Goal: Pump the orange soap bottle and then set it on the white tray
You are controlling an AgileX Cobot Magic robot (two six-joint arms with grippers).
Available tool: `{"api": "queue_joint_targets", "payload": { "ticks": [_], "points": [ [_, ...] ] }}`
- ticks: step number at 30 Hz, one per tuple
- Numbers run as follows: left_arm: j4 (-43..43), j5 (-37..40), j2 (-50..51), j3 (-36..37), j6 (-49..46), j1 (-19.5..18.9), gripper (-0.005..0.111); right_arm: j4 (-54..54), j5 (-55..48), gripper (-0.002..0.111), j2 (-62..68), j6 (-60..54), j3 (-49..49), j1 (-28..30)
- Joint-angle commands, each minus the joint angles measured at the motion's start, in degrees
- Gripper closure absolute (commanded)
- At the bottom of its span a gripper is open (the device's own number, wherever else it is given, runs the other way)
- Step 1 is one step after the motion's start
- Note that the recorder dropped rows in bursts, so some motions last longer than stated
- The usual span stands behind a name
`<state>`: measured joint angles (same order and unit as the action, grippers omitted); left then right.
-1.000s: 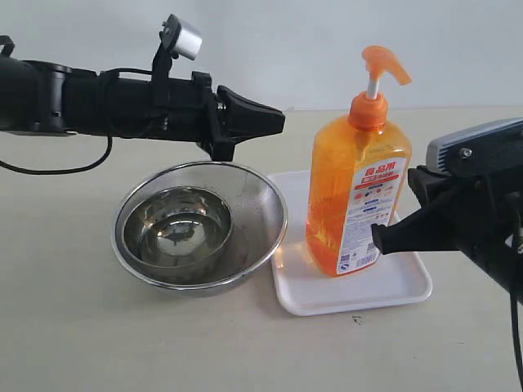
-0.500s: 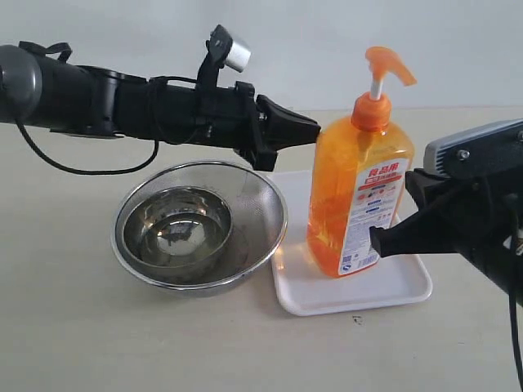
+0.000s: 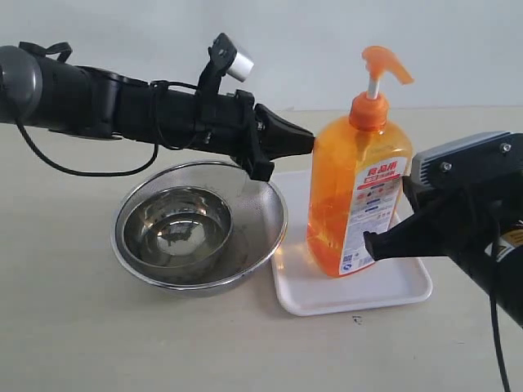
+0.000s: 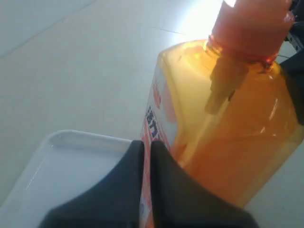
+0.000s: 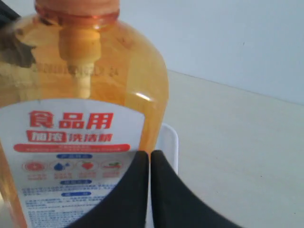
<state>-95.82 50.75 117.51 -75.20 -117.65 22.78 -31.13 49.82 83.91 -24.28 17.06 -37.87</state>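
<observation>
Left gripper (image 3: 306,141) advanced to soap bottle (image 3: 347,175) shoulder, fingers pressed together. Right gripper (image 3: 373,242) fingers also pressed together, tip at upper side of bottle. Bottle upright on tray (image 3: 400,287), spout pointing right.

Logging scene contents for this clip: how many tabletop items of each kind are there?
Orange soap bottle: 1
White tray: 1
Steel bowls: 2 (mesh outer bowl, smaller inner bowl)
Total: 4
</observation>
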Motion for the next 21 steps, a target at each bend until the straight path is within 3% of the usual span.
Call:
{"api": "queue_joint_targets", "payload": {
  "ticks": [1,21],
  "points": [
    [1.9,-0.4,0.0,-0.4,1.5,0.2,0.102,0.9,4.5,0.108,2.7,1.3,0.2,0.2],
    [4.9,6.2,0.0,-0.4,4.9,0.3,0.102,2.3,9.0,0.108,4.1,2.8,0.2,0.2]
  ]
}}
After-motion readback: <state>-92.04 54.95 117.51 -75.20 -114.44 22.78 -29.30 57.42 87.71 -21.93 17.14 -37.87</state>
